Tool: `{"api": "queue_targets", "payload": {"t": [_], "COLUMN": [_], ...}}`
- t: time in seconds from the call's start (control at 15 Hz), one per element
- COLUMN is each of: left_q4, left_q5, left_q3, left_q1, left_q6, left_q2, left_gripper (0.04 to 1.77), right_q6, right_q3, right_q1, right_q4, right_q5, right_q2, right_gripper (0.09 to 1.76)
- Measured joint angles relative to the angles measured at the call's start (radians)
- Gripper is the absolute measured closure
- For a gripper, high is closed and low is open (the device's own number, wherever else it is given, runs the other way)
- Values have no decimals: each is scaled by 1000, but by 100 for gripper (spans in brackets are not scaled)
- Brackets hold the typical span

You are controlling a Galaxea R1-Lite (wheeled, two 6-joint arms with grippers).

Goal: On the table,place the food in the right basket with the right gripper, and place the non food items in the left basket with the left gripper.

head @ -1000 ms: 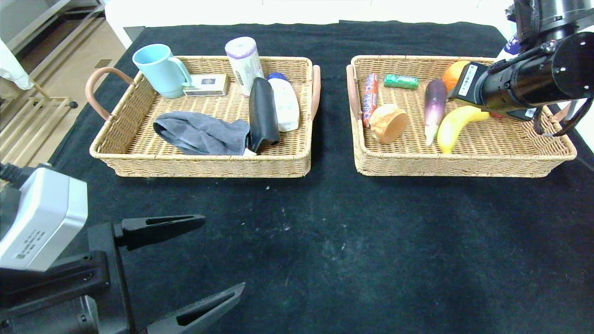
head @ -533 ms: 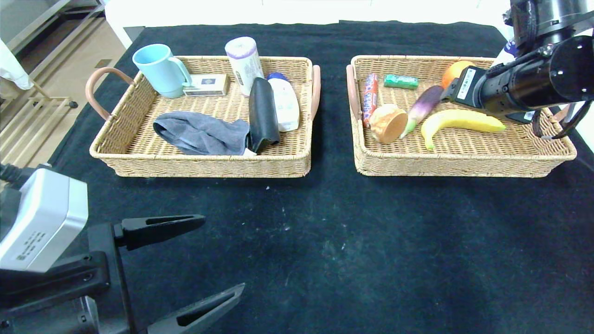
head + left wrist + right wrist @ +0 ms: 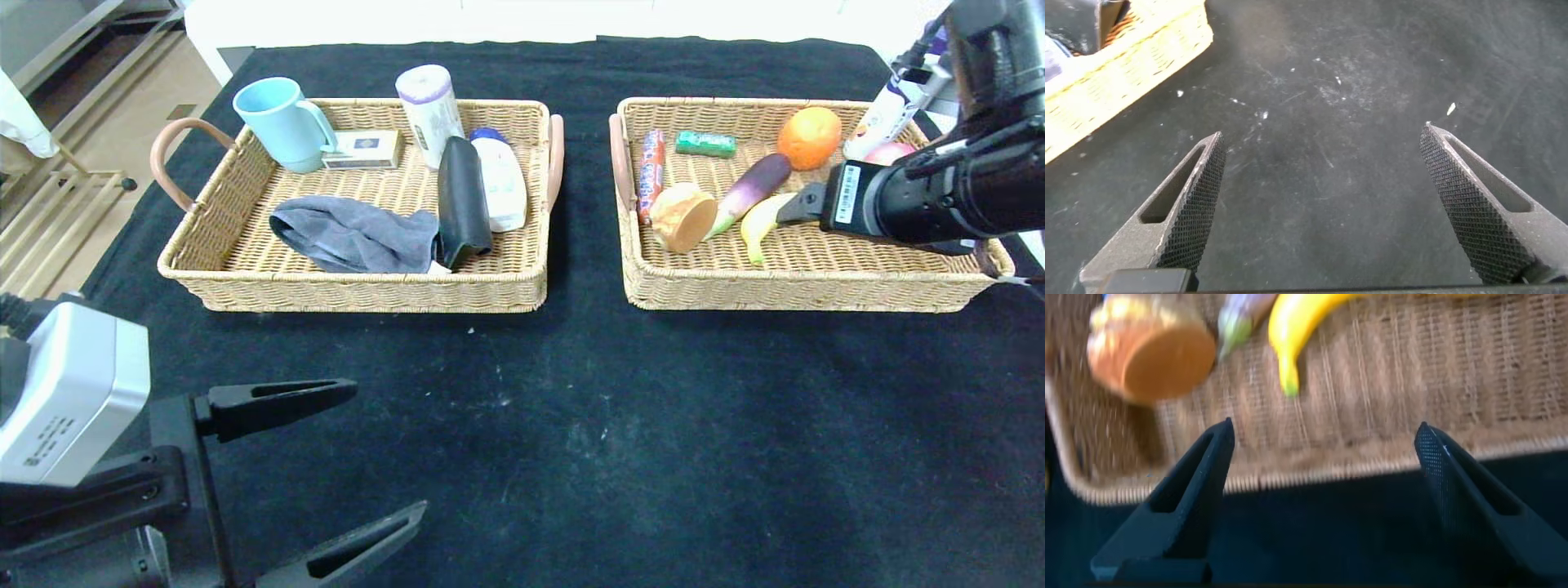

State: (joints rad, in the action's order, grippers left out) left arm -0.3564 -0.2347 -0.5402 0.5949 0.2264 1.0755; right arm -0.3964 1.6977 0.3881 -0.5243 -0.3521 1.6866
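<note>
Food fills the right basket (image 3: 816, 278) in our head view: a banana (image 3: 758, 222) lies on the weave beside an eggplant (image 3: 747, 192), with a bread roll (image 3: 682, 217), a sausage stick (image 3: 651, 167), a green packet (image 3: 705, 144) and an orange (image 3: 808, 137) around them. Our right gripper (image 3: 796, 208) reaches in over the basket's right part, its tip just by the banana; from here we cannot tell its jaws. Non-food sits in the left basket (image 3: 359, 286): a blue mug (image 3: 282, 122), a small box (image 3: 363, 149), a white canister (image 3: 429, 102), a lotion bottle (image 3: 500, 180), a black case (image 3: 463, 200) and a grey cloth (image 3: 351, 235). Our left gripper (image 3: 326, 465) is parked low at the near left over the black table (image 3: 612, 408), jaws spread.

Our left wrist view shows the left gripper (image 3: 1331, 204) wide apart with only bare table between the fingers and the left basket's corner (image 3: 1135, 61) off to one side.

Our right wrist view shows the right gripper (image 3: 1327, 502) spread wide and holding nothing; the banana (image 3: 1298, 331), the eggplant tip (image 3: 1241, 318) and the bread roll (image 3: 1147, 351) lie free on the wicker beyond it.
</note>
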Motion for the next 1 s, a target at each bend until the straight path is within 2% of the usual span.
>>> {"api": "queue_targets", "payload": {"t": [0.13,0.27,0.47,0.67,0.8,1.0], "left_q4": [5,-2,29,203,326,552], "left_q5": [40,129,177,234,295,351], "left_q3": [7,9,-1,-12,-50,-121], "left_q1": [-2,-27,-73,-84,-86,-99], "left_q6": [-7,-16,-13,-6,-3,9], "left_q2": [-20,-49,-122,-223,-297,-412], "left_gripper": [9,9,9,9,9,9], "right_q6": [59,120,224,326,372,401], "right_q3": [-88,-191,-380,-530,-614,-724], "right_q1": [1,-1,-38,-109,-134,-143], "right_q4": [1,1,8,26,27,13], "right_q5": [54,126,269,385,419,453], "right_q2": [-106,-217,-390,-552,-657,-819], "right_gripper": [21,19,18,17,16,15]}}
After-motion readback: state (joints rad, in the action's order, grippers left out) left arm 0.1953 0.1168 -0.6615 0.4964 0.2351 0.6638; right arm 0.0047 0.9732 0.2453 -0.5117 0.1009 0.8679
